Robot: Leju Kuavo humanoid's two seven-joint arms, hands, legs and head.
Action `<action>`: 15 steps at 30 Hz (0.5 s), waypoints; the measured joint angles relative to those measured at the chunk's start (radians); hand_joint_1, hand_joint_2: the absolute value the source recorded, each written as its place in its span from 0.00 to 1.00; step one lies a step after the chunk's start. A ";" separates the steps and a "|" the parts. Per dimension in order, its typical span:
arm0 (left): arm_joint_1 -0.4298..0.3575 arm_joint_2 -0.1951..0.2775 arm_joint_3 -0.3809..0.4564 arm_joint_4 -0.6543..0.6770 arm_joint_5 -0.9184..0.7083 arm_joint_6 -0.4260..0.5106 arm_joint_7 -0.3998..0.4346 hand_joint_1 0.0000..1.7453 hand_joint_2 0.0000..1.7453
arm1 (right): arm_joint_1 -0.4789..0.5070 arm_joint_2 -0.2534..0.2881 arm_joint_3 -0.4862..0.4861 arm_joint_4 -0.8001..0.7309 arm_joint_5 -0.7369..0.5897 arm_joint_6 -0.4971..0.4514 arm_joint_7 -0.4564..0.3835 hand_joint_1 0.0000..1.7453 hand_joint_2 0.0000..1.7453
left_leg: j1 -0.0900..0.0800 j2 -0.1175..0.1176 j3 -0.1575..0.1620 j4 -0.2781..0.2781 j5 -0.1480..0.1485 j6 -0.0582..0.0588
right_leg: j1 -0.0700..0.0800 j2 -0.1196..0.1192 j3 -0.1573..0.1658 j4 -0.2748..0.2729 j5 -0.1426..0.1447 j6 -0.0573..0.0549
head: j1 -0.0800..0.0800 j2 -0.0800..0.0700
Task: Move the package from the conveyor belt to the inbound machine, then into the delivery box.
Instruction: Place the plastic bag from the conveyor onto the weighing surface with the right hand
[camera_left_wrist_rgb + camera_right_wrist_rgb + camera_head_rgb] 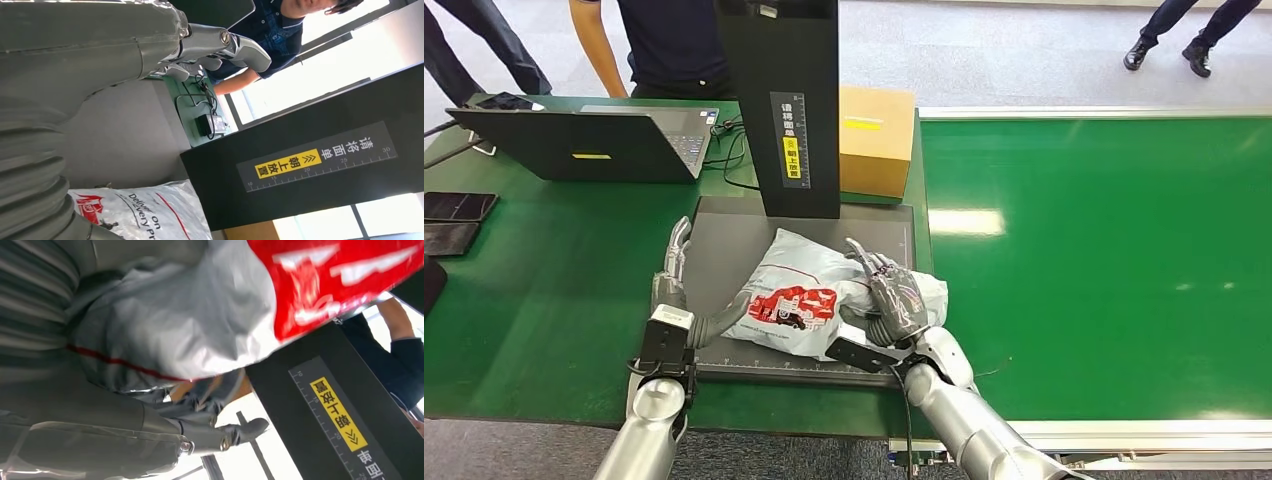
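The package (pixel 809 298), a grey-white mailer bag with a red logo, lies on the dark plate (pixel 724 250) of the inbound machine, in front of its black column (pixel 779 100). My right hand (pixel 894 297) lies on the package's right end with its fingers stretched over the bag. In the right wrist view the package (pixel 200 320) lies close against the hand, and the thumb (pixel 240 432) lies against it. My left hand (pixel 674 265) rests at the plate's left edge beside the bag, fingers straight and holding nothing. In the left wrist view the package (pixel 150 212) lies beyond the hand, below the column (pixel 320 160).
The green conveyor belt (pixel 1104 250) runs on the right. A cardboard box (pixel 876 140) stands behind the column. An open laptop (pixel 594 140) and dark phones (pixel 454 210) lie on the green table at the left. A person (pixel 664 40) stands behind the table.
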 joint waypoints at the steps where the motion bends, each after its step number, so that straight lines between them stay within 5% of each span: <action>1: 0.000 0.000 0.000 0.000 0.001 0.000 0.000 0.00 1.00 | 0.001 0.000 0.000 -0.002 -0.005 0.000 -0.005 0.00 1.00 | 0.000 0.000 0.000 0.000 0.000 0.000 | 0.000 0.000 0.000 0.000 0.000 0.000 | 0.000 0.000; 15: 0.000 0.008 -0.005 0.004 0.021 0.015 0.000 0.00 1.00 | 0.060 -0.001 -0.002 -0.162 -0.158 0.045 -0.094 0.00 1.00 | 0.000 0.000 0.000 0.000 0.000 0.000 | 0.000 0.000 0.000 0.000 0.000 0.000 | 0.000 0.000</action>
